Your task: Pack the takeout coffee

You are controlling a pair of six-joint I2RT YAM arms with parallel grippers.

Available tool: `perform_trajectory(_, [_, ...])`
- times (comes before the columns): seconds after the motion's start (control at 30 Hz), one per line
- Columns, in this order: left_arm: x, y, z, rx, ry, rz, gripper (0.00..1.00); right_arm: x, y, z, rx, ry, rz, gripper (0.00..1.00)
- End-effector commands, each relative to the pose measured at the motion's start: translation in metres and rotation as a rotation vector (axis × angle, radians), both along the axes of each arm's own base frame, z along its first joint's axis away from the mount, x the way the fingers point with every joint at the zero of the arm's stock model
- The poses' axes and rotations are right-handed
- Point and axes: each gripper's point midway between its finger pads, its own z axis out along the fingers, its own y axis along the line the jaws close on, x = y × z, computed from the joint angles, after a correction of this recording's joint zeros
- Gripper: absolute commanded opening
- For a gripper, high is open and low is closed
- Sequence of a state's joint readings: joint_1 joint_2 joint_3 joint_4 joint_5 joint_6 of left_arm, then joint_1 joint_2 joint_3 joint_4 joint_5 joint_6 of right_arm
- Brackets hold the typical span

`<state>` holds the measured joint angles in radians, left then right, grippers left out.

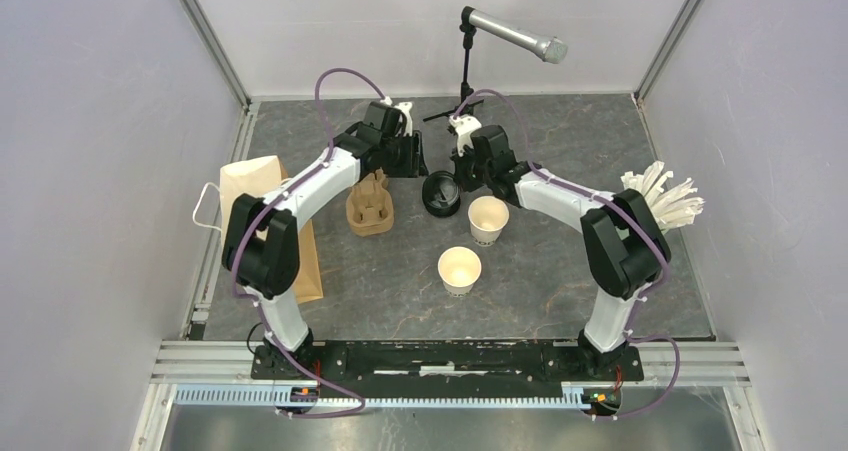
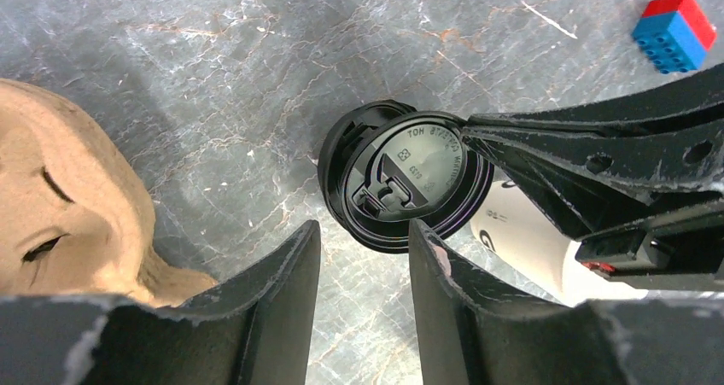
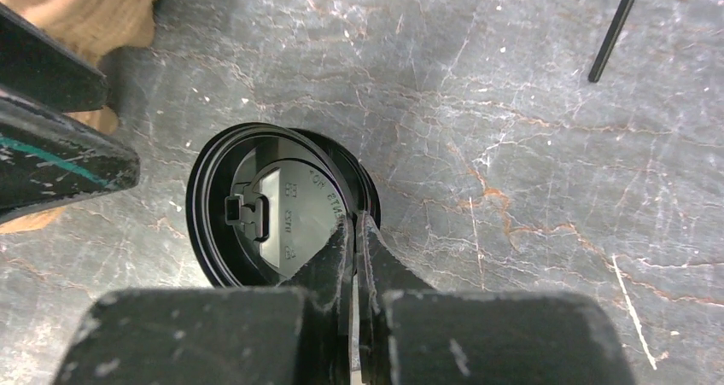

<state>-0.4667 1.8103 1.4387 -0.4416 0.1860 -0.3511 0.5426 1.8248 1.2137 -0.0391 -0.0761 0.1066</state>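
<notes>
Two white paper cups stand open and lidless, one near the right arm and one nearer the front. Two black lids lie stacked behind them. My right gripper is shut on the rim of the upper lid, which tilts up off the lower one. My left gripper is open and empty, just short of that lid. A lettered cup shows under the right gripper's fingers. In the top view the left gripper and right gripper flank the lids.
The brown cardboard carrier stands left of the lids and at the left wrist view's left edge. A brown paper bag lies far left. White wrapped straws stand far right. A microphone stand is behind. A blue-and-red block lies nearby.
</notes>
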Motion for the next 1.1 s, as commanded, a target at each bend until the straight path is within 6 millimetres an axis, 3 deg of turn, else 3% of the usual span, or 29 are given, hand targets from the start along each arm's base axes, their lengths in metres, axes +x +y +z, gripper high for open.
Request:
perform_trajectory(0.0, [-0.005, 0.001, 0.047, -0.050, -0.065, 0.001, 0.50, 0.009, 0.004, 0.057, 0.075, -0.103, -0.008, 0.00])
perform_trajectory(0.17, [-0.019, 0.001, 0.058, -0.071, -0.052, -0.034, 0.50, -0.002, 0.001, 0.073, 0.102, -0.113, -0.002, 0.00])
perform_trajectory(0.47, [-0.051, -0.009, 0.076, -0.155, -0.029, -0.106, 0.51, -0.044, -0.004, 0.113, 0.228, -0.146, 0.041, 0.00])
perform_trajectory(0.67, [-0.060, -0.014, 0.074, -0.161, -0.024, -0.131, 0.49, -0.057, -0.007, 0.117, 0.273, -0.146, 0.043, 0.00])
perform_trajectory(0.8, [-0.063, -0.015, 0.068, -0.157, -0.013, -0.133, 0.30, -0.060, -0.007, 0.110, 0.275, -0.134, 0.042, 0.00])
perform_trajectory(0.97, [-0.064, -0.015, 0.058, -0.151, 0.007, -0.135, 0.18, -0.060, -0.005, 0.107, 0.284, -0.126, 0.045, 0.00])
perform_trajectory(1.07, [-0.063, -0.016, 0.054, -0.149, 0.014, -0.137, 0.17, -0.060, -0.003, 0.108, 0.293, -0.127, 0.053, 0.00])
